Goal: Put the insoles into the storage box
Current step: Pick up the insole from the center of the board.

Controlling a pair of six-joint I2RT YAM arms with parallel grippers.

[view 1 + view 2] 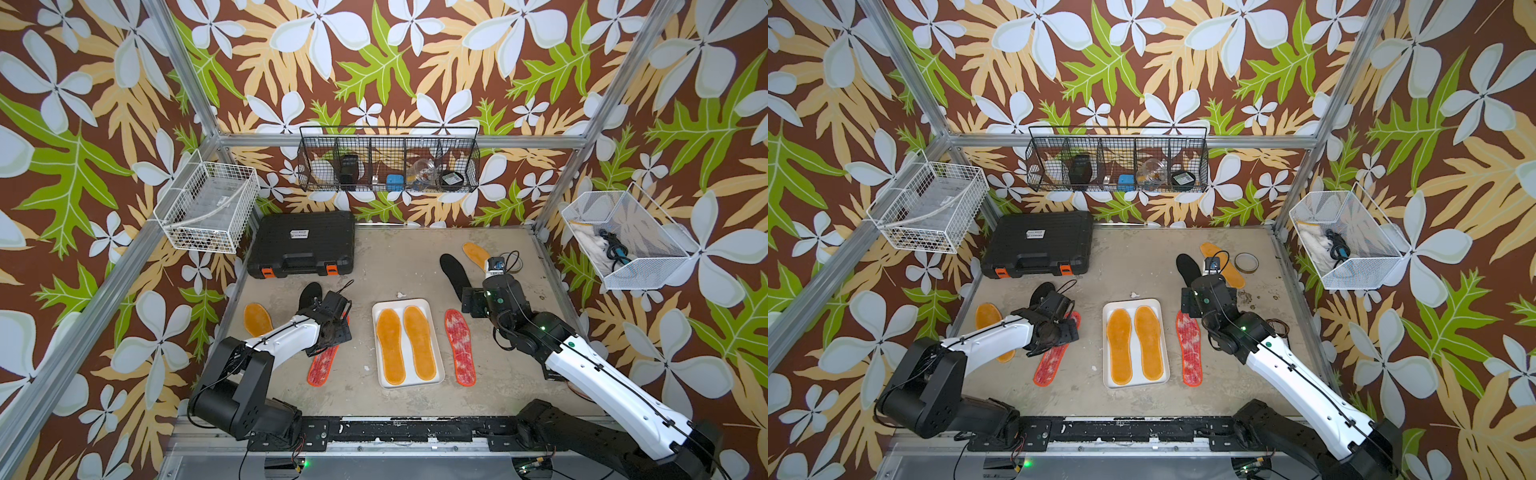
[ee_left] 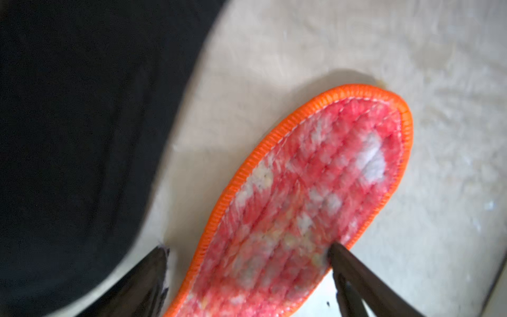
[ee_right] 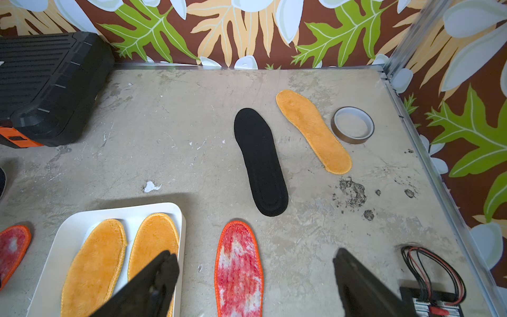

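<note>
Left hand [image 2: 248,248] spread astride red-white insole [image 2: 315,178]; right hand [image 3: 253,254] spread, empty.

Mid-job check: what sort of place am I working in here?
Most likely a staged robot test cell, not a home: aluminium frame posts hold floral printed walls around a scuffed tabletop, a white wire basket hangs on one, and the left arm and right arm mount on a rail at the front edge.
</note>
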